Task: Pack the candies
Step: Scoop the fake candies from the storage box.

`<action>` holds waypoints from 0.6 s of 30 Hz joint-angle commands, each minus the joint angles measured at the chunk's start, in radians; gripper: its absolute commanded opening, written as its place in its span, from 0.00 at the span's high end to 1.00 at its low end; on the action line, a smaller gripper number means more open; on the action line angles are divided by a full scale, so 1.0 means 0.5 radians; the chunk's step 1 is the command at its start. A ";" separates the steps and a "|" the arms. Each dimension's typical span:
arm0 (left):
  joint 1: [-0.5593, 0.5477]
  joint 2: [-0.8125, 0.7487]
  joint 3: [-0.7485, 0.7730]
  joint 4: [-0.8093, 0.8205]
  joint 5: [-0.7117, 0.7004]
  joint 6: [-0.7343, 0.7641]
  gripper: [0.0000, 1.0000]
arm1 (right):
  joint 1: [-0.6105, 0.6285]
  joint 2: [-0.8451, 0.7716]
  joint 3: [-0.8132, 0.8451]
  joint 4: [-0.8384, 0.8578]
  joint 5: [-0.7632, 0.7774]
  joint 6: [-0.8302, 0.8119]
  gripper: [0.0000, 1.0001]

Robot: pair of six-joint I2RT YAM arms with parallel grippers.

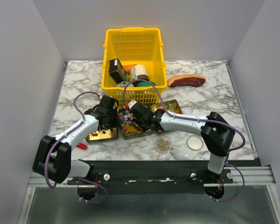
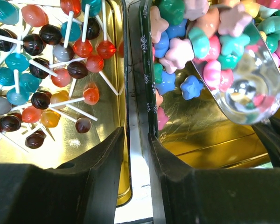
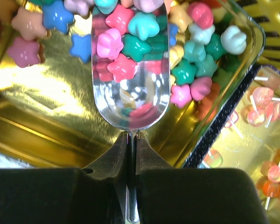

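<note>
Three gold tins stand side by side. The left tin holds lollipops with white sticks. The middle tin holds star-shaped candies in pink, blue, green. My right gripper is shut on the handle of a shiny metal scoop, whose bowl lies in the middle tin with several candies in it. My left gripper is narrowly open, one finger in the left tin and one inside the middle tin's wall, straddling both walls.
The right tin holds clear-wrapped orange lollipops. A yellow basket with groceries stands behind the tins. A reddish fake meat slab lies at the back right. A clear cup and a white lid sit near the front edge.
</note>
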 commanded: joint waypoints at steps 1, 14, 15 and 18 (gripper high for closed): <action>-0.005 -0.055 0.036 0.040 -0.044 0.018 0.60 | 0.007 -0.154 -0.078 0.059 -0.038 -0.034 0.99; -0.005 -0.160 0.036 0.055 -0.124 0.024 0.56 | 0.010 -0.406 -0.314 0.314 -0.099 -0.129 0.99; -0.005 -0.172 0.032 0.058 -0.133 0.024 0.56 | 0.007 -0.448 -0.351 0.348 -0.102 -0.126 0.99; -0.005 -0.215 0.026 0.073 -0.158 0.024 0.55 | 0.010 -0.510 -0.415 0.400 -0.120 -0.126 0.99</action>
